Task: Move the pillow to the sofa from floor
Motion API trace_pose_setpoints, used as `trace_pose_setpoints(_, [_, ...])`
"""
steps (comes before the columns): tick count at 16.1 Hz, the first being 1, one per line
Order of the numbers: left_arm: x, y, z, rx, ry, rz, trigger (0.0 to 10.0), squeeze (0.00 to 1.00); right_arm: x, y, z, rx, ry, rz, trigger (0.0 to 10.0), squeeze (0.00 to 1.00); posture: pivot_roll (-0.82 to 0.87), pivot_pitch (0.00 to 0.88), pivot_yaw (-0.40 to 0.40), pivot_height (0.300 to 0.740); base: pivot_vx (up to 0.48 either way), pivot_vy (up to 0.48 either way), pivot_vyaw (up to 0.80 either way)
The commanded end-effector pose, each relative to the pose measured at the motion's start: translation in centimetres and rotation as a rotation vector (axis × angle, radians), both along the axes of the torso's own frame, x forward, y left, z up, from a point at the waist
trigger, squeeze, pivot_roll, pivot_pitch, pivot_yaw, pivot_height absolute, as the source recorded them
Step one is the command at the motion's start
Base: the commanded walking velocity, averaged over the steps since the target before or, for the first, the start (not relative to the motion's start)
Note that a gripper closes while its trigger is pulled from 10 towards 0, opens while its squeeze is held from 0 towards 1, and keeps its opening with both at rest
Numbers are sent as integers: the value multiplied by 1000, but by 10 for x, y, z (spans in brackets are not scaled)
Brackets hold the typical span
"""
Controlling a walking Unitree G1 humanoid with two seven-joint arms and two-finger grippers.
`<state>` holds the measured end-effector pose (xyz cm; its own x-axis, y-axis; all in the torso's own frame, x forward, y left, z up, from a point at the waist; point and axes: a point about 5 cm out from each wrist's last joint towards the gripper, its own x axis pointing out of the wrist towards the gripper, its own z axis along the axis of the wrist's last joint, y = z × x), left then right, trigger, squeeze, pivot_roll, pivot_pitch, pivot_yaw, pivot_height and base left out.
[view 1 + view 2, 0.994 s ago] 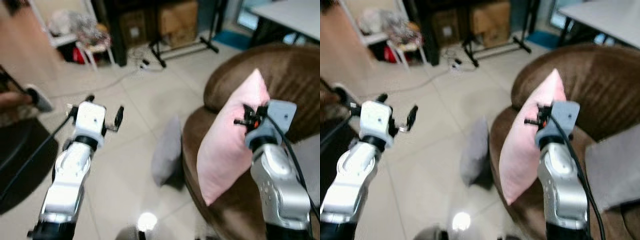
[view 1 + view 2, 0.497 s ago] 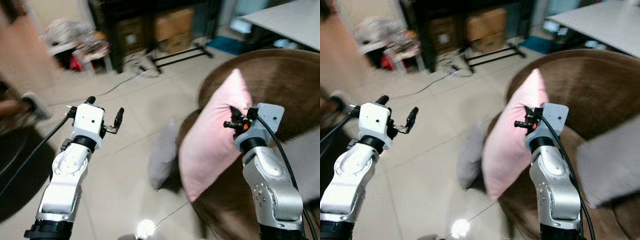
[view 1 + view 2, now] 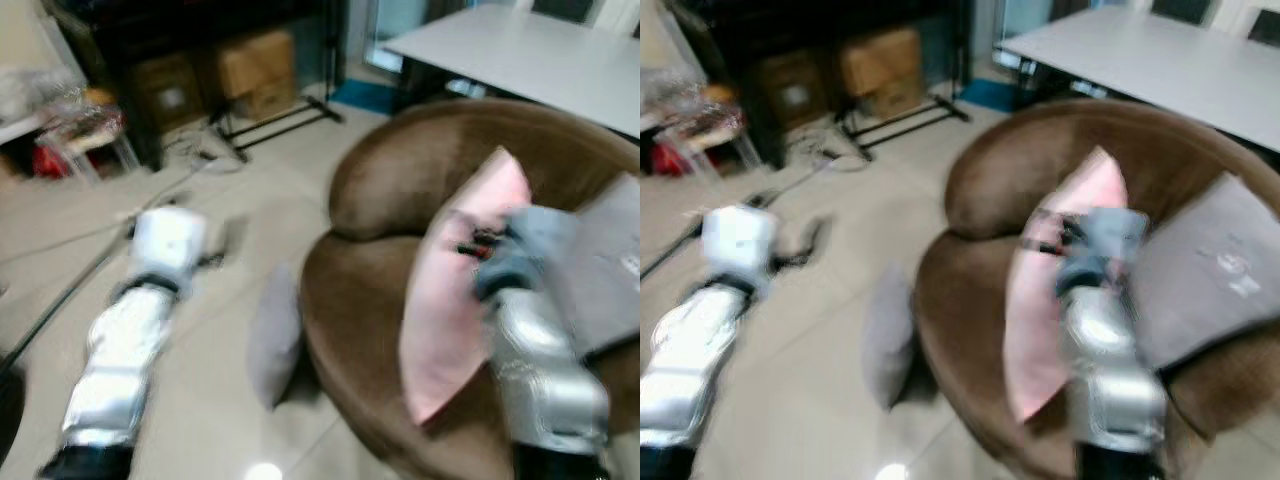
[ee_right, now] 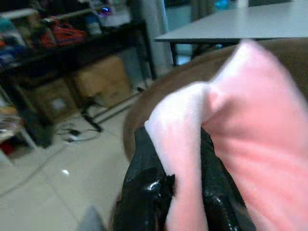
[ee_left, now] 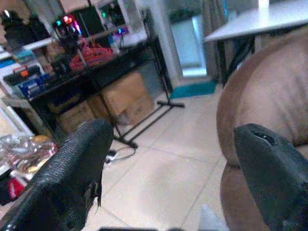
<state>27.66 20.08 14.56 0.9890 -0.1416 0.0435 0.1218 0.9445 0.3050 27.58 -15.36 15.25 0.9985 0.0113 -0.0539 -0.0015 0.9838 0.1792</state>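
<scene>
1. Evenly lit indoor daylight in both eye views; brightest on the white table (image 3: 530, 55) and the pale floor tiles (image 3: 190, 400).
2. Heavy motion blur across both eye views, smearing the left arm (image 3: 130, 320) and right arm (image 3: 540, 360) into soft streaks.
3. Small glare spot on the floor at the bottom edge (image 3: 262, 470).
4. Dim and murky under the black shelving (image 3: 770, 40).
5. Sharper in the left wrist view, with the near black fingers (image 5: 72, 173) fairly crisp and the background blurred.
6. Washed-out highlight on the pink pillow (image 4: 231, 125) in the right wrist view; glossy sheen on the dark fingers (image 4: 144, 192).
</scene>
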Motion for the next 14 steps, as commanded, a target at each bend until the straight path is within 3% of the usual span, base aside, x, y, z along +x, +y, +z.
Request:
trace_pose_setpoints(1, [3, -13, 8, -9, -32, -46, 10000, 161, -1, -12, 11, -18, -52, -36, 10000, 0, -82, 0, 41, 740, 281, 0, -800])
trace_pose_setpoints(6, [1, -13, 7, -3, -30, -52, 10000, 157, 0, -11, 12, -22, -66, -17, 10000, 0, -81, 0, 42, 740, 281, 0, -121])
trace_pose_setpoints(10, [-3, -15, 2, 54, 17, -140, 10000, 129, 6, 12, 19, 40, -73, 203, 10000, 0, -76, 0, 36, 740, 0, 0, 0])
trace_pose_setpoints(14, [-11, -11, -3, 94, 83, -243, 10000, 137, 15, 29, 28, 78, -72, 335, 10000, 0, -66, 0, 33, 740, 0, 0, 0])
